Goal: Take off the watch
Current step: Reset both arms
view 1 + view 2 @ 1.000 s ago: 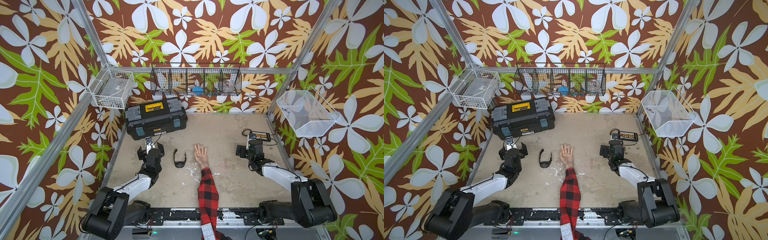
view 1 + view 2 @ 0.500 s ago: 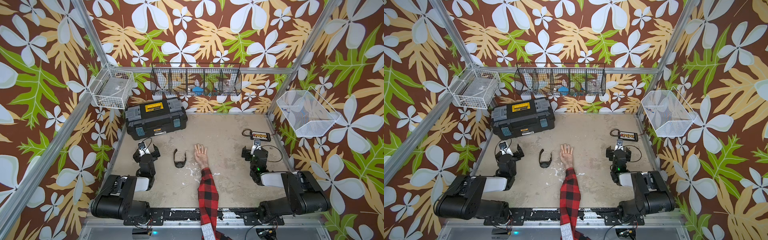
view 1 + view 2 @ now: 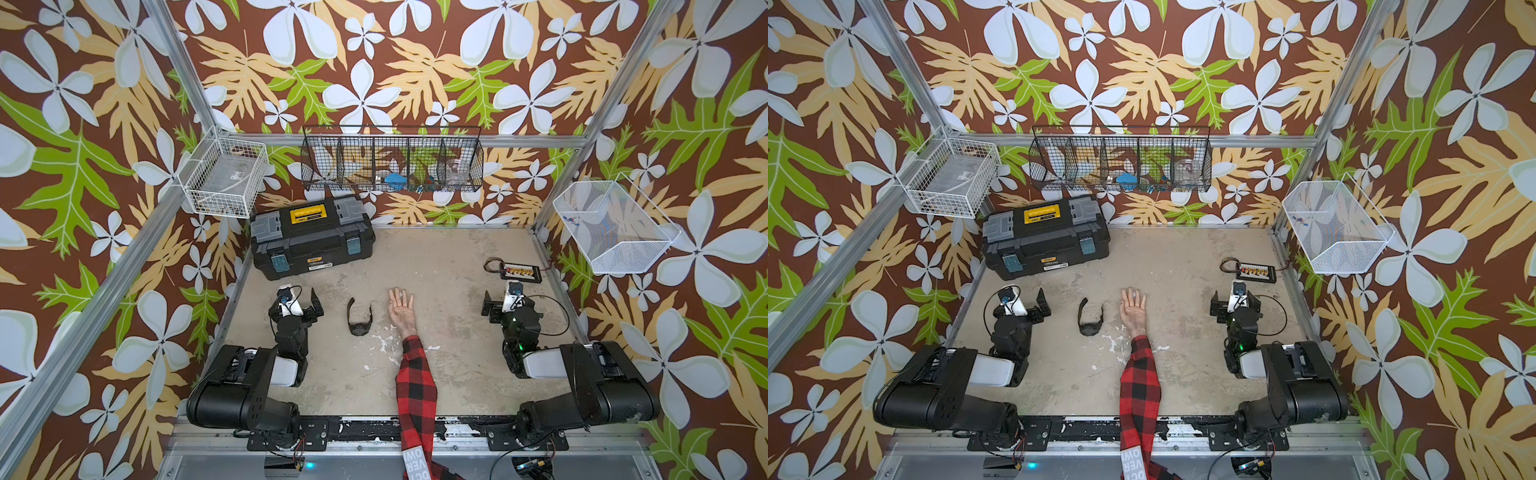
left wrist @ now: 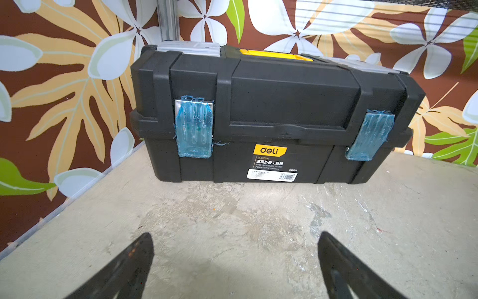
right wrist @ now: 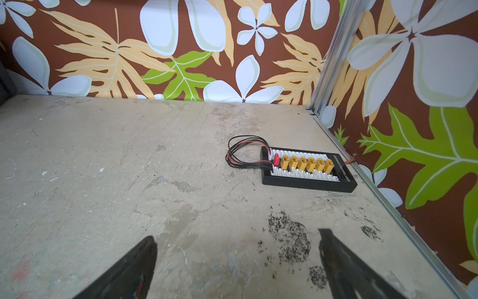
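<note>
the left gripper (image 4: 235, 235) has its 2 fingers spread wide with nothing between them, only bare table (image 4: 232, 207), and faces the toolbox (image 4: 258, 116) at its 12 o'clock. the right gripper (image 5: 238, 234) is likewise splayed and empty, with the connector board (image 5: 307, 165) at about its 1 o'clock. both arms sit folded low at the table's sides, probably parked clear because the job looks done. in a top view the watch (image 3: 359, 318) lies on the table just at 9 o'clock of the person's hand (image 3: 401, 309), not touching it, between that hand and the left gripper. the wrist above the plaid sleeve (image 3: 415, 382) is bare. the watch is all black, its chunky round case toward 6 o'clock, and its 2 unbuckled strap halves curl toward 12 like a u.
</note>
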`<act>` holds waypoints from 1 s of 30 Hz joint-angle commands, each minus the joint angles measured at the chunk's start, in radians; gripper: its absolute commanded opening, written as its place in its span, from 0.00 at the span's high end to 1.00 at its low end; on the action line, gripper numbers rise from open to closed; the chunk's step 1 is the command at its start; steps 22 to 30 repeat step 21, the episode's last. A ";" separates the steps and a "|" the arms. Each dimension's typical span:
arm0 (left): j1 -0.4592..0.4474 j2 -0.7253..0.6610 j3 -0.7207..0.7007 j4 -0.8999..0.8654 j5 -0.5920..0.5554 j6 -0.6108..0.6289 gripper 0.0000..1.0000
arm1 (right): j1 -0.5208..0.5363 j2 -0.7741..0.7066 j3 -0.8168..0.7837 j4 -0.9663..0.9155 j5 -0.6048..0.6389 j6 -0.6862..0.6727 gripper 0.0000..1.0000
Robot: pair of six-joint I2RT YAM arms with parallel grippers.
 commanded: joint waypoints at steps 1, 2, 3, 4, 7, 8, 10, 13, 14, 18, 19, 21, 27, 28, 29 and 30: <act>0.001 0.001 0.003 0.019 0.017 0.011 0.00 | -0.001 0.007 -0.006 0.063 -0.010 0.001 0.00; 0.002 0.001 0.003 0.019 0.022 0.013 0.00 | -0.001 0.019 -0.023 0.107 0.000 -0.001 0.00; 0.001 0.001 0.005 0.016 0.036 0.019 0.00 | -0.002 0.025 -0.024 0.126 0.003 -0.003 0.00; 0.001 0.003 0.007 0.016 0.052 0.026 0.00 | -0.002 0.021 -0.023 0.114 0.002 -0.003 0.00; 0.002 0.003 0.009 0.012 0.060 0.031 0.00 | 0.000 0.013 -0.030 0.115 0.007 -0.001 0.00; 0.001 0.002 0.009 0.009 0.061 0.032 0.00 | 0.009 0.013 -0.037 0.127 0.010 -0.011 0.00; 0.002 0.002 0.009 0.009 0.061 0.031 0.00 | 0.014 0.013 -0.039 0.130 0.014 -0.017 0.00; 0.002 0.004 0.010 0.009 0.062 0.031 0.00 | 0.015 0.011 -0.036 0.125 0.013 -0.017 0.00; 0.002 0.004 0.012 0.008 0.062 0.031 0.00 | 0.015 0.009 -0.037 0.125 0.014 -0.017 0.00; 0.004 0.008 0.018 -0.001 0.069 0.032 0.00 | 0.012 0.010 -0.030 0.112 0.012 -0.012 0.00; 0.004 0.005 0.016 0.000 0.068 0.031 0.00 | 0.012 0.011 -0.030 0.112 0.012 -0.012 0.00; 0.004 0.002 0.012 0.002 0.068 0.031 0.00 | 0.012 0.010 -0.029 0.112 0.012 -0.012 0.00; 0.004 0.002 0.012 0.002 0.068 0.031 0.00 | 0.012 0.010 -0.029 0.112 0.012 -0.012 0.00; 0.004 0.002 0.012 0.002 0.068 0.031 0.00 | 0.012 0.010 -0.029 0.112 0.012 -0.012 0.00; 0.004 0.002 0.012 0.002 0.068 0.031 0.00 | 0.012 0.010 -0.029 0.112 0.012 -0.012 0.00; 0.004 0.002 0.012 0.002 0.068 0.031 0.00 | 0.012 0.010 -0.029 0.112 0.012 -0.012 0.00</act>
